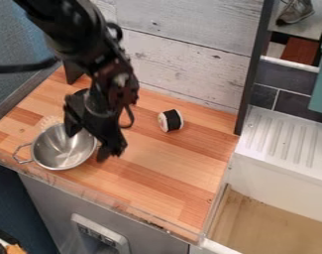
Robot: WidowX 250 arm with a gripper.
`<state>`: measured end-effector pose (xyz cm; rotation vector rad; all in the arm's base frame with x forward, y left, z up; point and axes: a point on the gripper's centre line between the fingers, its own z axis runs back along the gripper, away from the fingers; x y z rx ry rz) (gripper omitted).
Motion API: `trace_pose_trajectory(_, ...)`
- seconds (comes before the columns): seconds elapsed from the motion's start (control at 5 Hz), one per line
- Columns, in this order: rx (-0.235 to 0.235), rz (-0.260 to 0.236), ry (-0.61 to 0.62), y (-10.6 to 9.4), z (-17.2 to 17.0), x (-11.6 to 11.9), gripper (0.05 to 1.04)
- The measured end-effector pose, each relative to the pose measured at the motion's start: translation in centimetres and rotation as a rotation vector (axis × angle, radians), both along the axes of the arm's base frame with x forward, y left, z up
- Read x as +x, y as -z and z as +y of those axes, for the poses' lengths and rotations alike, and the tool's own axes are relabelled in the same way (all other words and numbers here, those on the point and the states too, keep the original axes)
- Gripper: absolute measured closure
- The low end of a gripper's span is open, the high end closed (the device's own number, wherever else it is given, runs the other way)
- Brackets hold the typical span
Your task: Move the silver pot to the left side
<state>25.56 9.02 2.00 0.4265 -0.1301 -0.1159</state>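
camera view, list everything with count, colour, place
pot: one, silver, counter's left part
spool: one, black and white, counter's back half
counter: one, wood-brown, centre
plank wall: one, whitish, behind counter
post: one, dark, counter's back right
sink: one, white, right
tiles: several, dark, upper right
teal object: one, right edge
shoe: one, brownish grey, top right
front panel: one, grey, below counter
cable: one, black, upper left
robot arm: one, black, upper left
gripper: one, black, pot's right side, jaws apart
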Motion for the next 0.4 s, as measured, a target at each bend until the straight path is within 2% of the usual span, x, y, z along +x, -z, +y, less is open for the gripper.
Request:
trace_pose_trajectory(0.2,0.000,-0.086,0.014,-2.59,-0.09,0.66,0.082)
trace_pose_trajectory(0.4,-0.003,-0.116,0.004,-3.21,-0.12,0.80,0.082)
